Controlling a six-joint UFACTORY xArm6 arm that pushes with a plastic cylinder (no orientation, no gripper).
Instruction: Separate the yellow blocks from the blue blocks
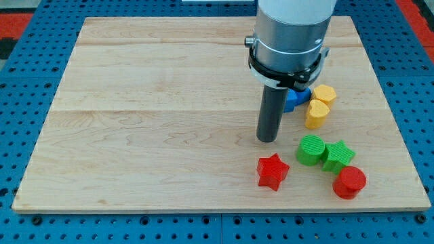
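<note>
My tip (267, 139) rests on the board, at the view's right of centre. A blue block (294, 99), partly hidden behind the rod and arm, lies just up and right of the tip. Its shape cannot be made out. Two yellow blocks lie to the right of the blue one: a hexagonal yellow block (325, 93) and a rounded, heart-like yellow block (317, 114) below it. The lower yellow block sits close against the blue one. The tip touches no block.
A red star (272, 171) lies below the tip. A green round block (311, 150), a green star (337, 155) and a red cylinder (349, 181) sit at the lower right. The wooden board (149, 115) ends in a blue pegboard surround.
</note>
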